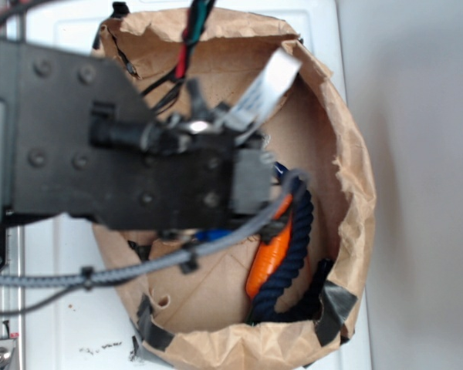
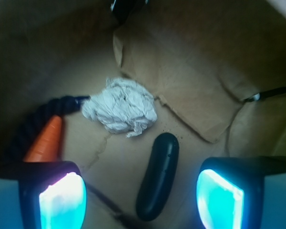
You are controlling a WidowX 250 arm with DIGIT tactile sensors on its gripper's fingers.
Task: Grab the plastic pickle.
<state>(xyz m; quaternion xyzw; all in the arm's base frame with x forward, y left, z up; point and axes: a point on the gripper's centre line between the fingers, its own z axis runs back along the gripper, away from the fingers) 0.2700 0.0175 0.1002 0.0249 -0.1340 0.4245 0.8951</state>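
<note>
In the wrist view the plastic pickle (image 2: 158,175), a dark glossy capsule, lies on the brown paper floor of the bag, its long axis running up and slightly right. My gripper (image 2: 142,198) is open, and the pickle's lower half sits in the gap between the two glowing cyan pads (image 2: 62,202), touching neither. In the exterior view my arm (image 1: 131,154) covers the bag's middle, so the pickle and the fingers are hidden there.
A crumpled white paper ball (image 2: 120,107) lies just beyond the pickle. An orange carrot (image 2: 47,139) and a dark navy rope (image 2: 28,126) lie to the left; both show at the bag's right side in the exterior view. The paper bag's walls (image 1: 347,169) ring everything.
</note>
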